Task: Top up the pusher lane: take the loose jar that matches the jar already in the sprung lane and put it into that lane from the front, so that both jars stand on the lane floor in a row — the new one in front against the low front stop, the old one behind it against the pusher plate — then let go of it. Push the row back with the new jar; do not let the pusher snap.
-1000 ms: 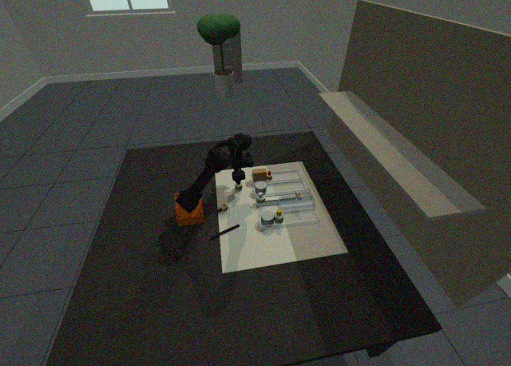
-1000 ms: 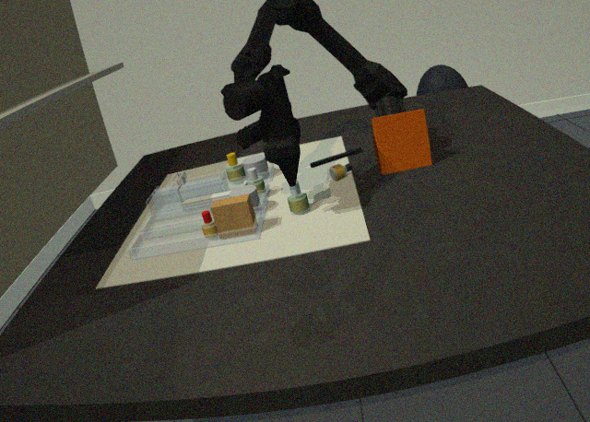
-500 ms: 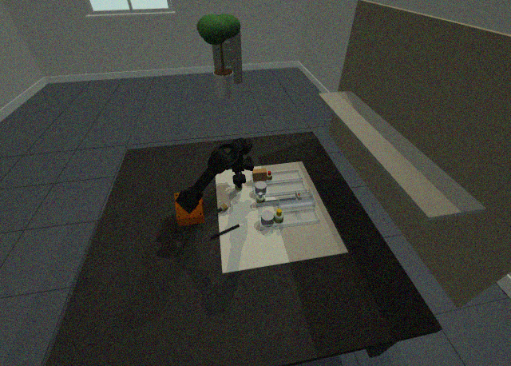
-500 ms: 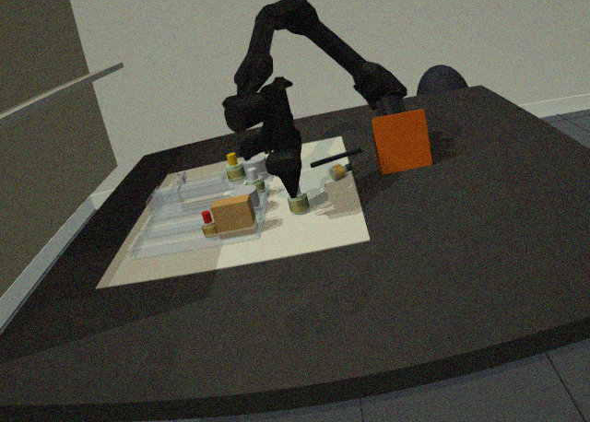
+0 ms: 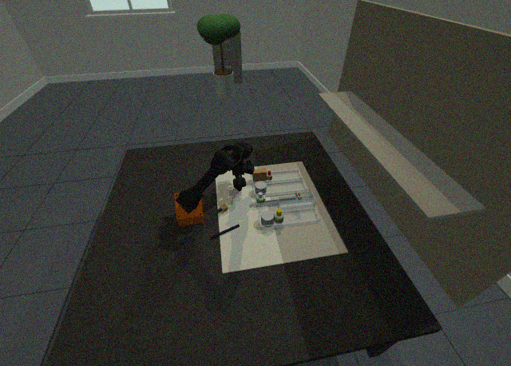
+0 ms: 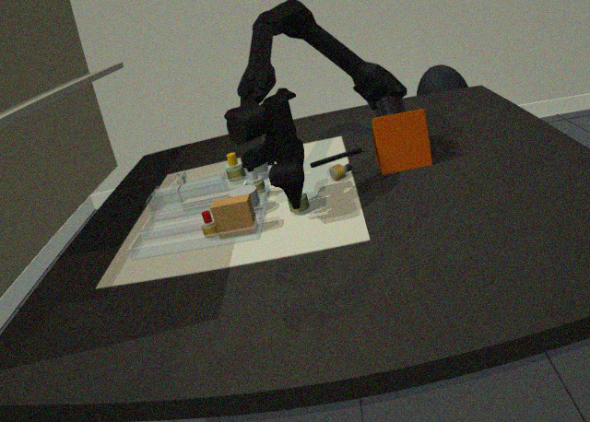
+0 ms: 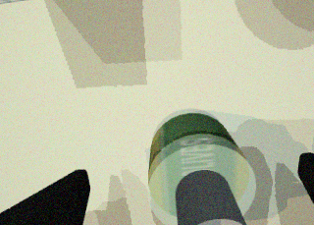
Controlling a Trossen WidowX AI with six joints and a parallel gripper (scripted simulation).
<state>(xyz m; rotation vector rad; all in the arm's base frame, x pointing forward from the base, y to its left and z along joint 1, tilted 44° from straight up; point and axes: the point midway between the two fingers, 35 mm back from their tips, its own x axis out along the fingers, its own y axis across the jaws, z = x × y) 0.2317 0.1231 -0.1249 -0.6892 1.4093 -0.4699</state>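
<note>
My gripper (image 5: 239, 185) (image 6: 296, 204) (image 7: 195, 173) is open and points down, low over the loose upright jar. In the wrist view this jar (image 6: 303, 202) (image 7: 191, 124), with a green band and a greyish cap, stands between the spread fingers without visible contact. The gripper hides most of it in the exterior view and hides it in the top view. A similar green-banded jar (image 5: 260, 197) (image 6: 257, 184) with a pale cap stands at the front of the middle clear lane. The pusher behind it is too faint to place exactly.
A tan jar (image 5: 223, 206) (image 6: 337, 171) lies on its side near a black rod (image 5: 224, 231) (image 6: 336, 157). Neighbouring lanes hold a brown box (image 5: 259, 174) (image 6: 232, 213), a red-capped jar (image 5: 269, 175) (image 6: 207, 228), a yellow-capped jar (image 5: 279, 216) (image 6: 234, 170) and grey round tubs (image 5: 267, 217) (image 5: 260, 186).
</note>
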